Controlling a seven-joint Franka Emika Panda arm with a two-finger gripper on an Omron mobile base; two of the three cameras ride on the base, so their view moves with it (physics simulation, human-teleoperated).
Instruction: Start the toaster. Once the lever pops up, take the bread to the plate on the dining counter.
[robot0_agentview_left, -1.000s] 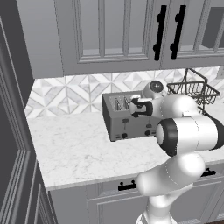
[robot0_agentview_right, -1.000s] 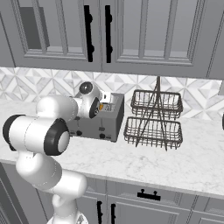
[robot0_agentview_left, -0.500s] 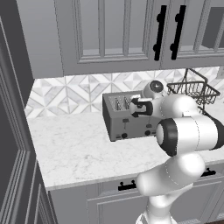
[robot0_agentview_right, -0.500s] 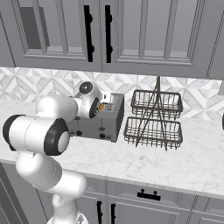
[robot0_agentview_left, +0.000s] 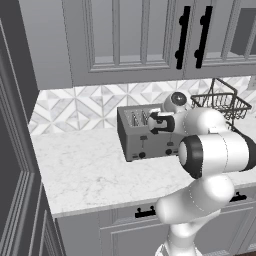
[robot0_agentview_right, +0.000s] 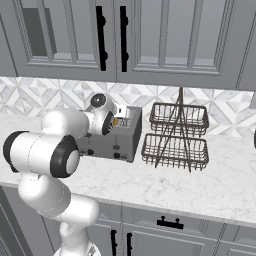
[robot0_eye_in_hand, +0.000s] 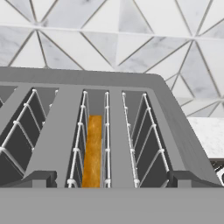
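Note:
The grey toaster (robot0_agentview_left: 144, 139) (robot0_agentview_right: 118, 144) stands on the marble worktop against the tiled wall. In the hand view I look down at a slant into the toaster's (robot0_eye_in_hand: 65, 82) wire-lined slots. The golden-tan bread (robot0_eye_in_hand: 92, 151) stands on edge, sunk deep in one of the middle slots. My gripper (robot0_agentview_left: 154, 123) (robot0_agentview_right: 115, 123) (robot0_eye_in_hand: 113, 178) hovers just above the toaster's top, open, with one fingertip on each side of the bread's slot and nothing between them. The plate and the dining counter are out of view.
A two-tier dark wire basket (robot0_agentview_right: 176, 139) (robot0_agentview_left: 223, 102) stands right of the toaster. Grey wall cabinets (robot0_agentview_right: 120, 40) hang low above. The worktop (robot0_agentview_left: 85, 170) runs out to the left of the toaster, ending at a tall dark panel (robot0_agentview_left: 15, 165).

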